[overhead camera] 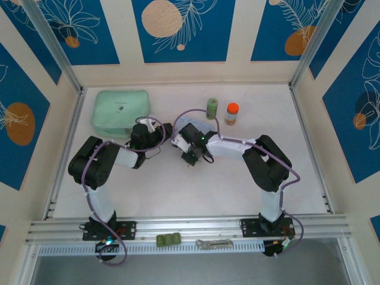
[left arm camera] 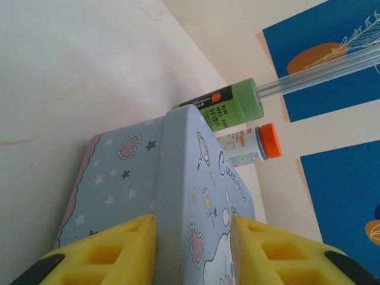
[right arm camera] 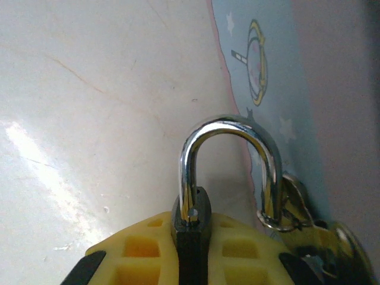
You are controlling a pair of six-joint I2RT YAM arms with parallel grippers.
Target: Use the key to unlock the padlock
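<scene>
Cursive script starting "Cinnam" on pale blue tin (left arm camera: 178,172), green bottle (left arm camera: 237,105) label print partly legible

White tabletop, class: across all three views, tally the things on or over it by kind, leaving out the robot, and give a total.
Bottles: 2, green bottle and orange-capped bottle
Boxes and tins: 2, mint box and blue tin
Padlocks: 1, padlock
Key sets: 1, key set
Total: 6

- padlock (right arm camera: 191,237): dark matt body, mirror-bright polished metal shackle
- tin (left arm camera: 178,178): smooth printed surface, soft sheen
- table (right arm camera: 89,89): smooth white, faintly scratched, slight gloss
</scene>
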